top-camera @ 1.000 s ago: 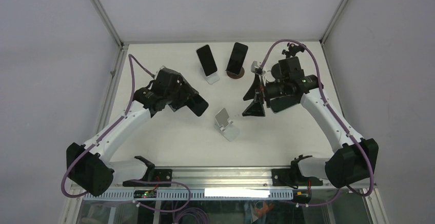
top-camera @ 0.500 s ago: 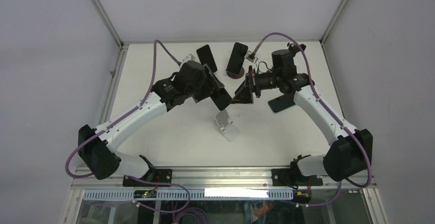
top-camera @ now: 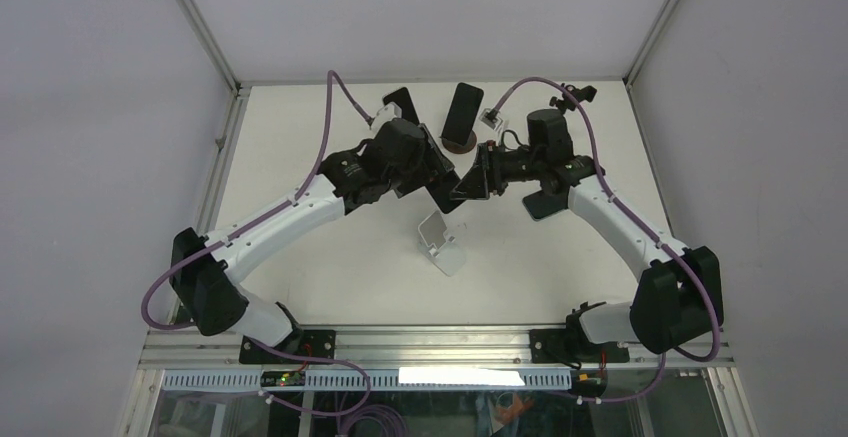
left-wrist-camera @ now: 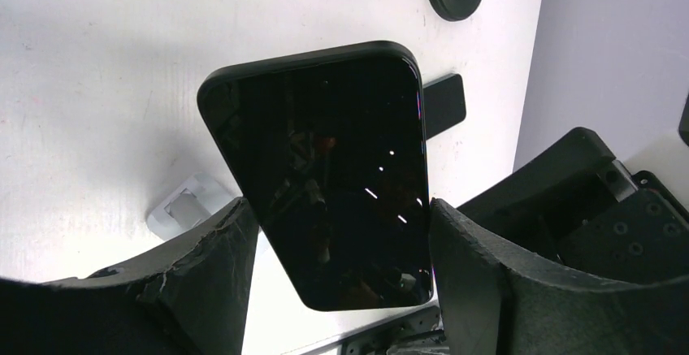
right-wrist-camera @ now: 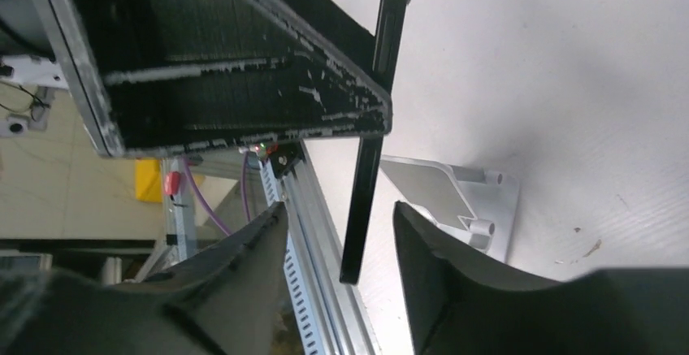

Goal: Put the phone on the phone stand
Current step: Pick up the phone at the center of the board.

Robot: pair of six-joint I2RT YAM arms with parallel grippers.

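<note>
Mid-air handover at the centre of the frame: the left gripper point(left-wrist-camera: 341, 221) is clamped on the long edges of a slim black glass-faced phone point(left-wrist-camera: 333, 168), holding it clear of the matte white tabletop point(top-camera: 330, 277). The right gripper point(right-wrist-camera: 340, 209) straddles the phone edge-on, its scuffed black fingers apart, with a gap showing on both sides. Just below them sits a white angled plastic phone stand point(top-camera: 441, 242) with a small front lip, nothing on it. The step in hand looks like passing the phone between arms. Next, the right jaws would need to pinch the slick, rigid slab squarely before the left lets go, then lean it back onto the stand's ledge.
</note>
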